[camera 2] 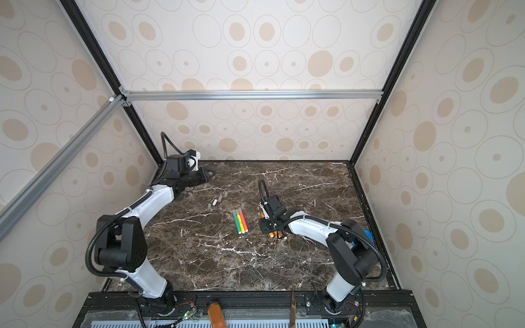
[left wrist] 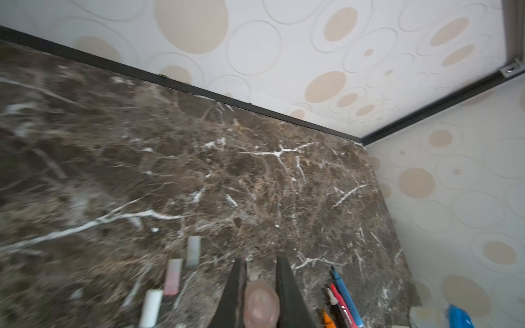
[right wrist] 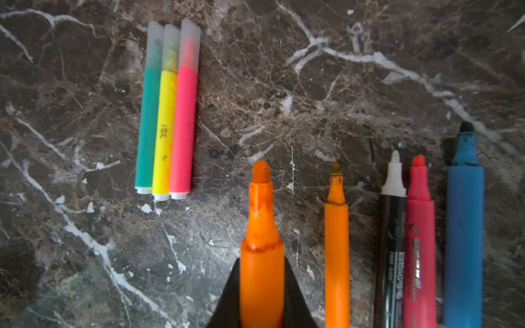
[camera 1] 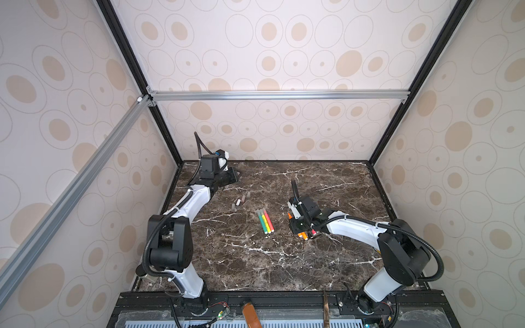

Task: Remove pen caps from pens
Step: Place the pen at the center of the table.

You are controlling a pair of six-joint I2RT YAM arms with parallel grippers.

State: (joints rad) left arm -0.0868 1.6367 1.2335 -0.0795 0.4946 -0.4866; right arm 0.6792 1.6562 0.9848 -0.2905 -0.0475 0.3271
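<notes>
A dark marble table (camera 1: 255, 269) is lying between walls (camera 1: 312, 56) that are showing beige ovals; a silver bar (camera 1: 284, 94) is running across the back.

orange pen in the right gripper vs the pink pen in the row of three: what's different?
The orange pen is uncapped, felt tip bare; the pink pen has its translucent cap on. The orange pen is clamped in the right gripper; the pink pen lies free on the table, flush against the yellow pen. Shared: both run roughly parallel, tips the same way.
</notes>
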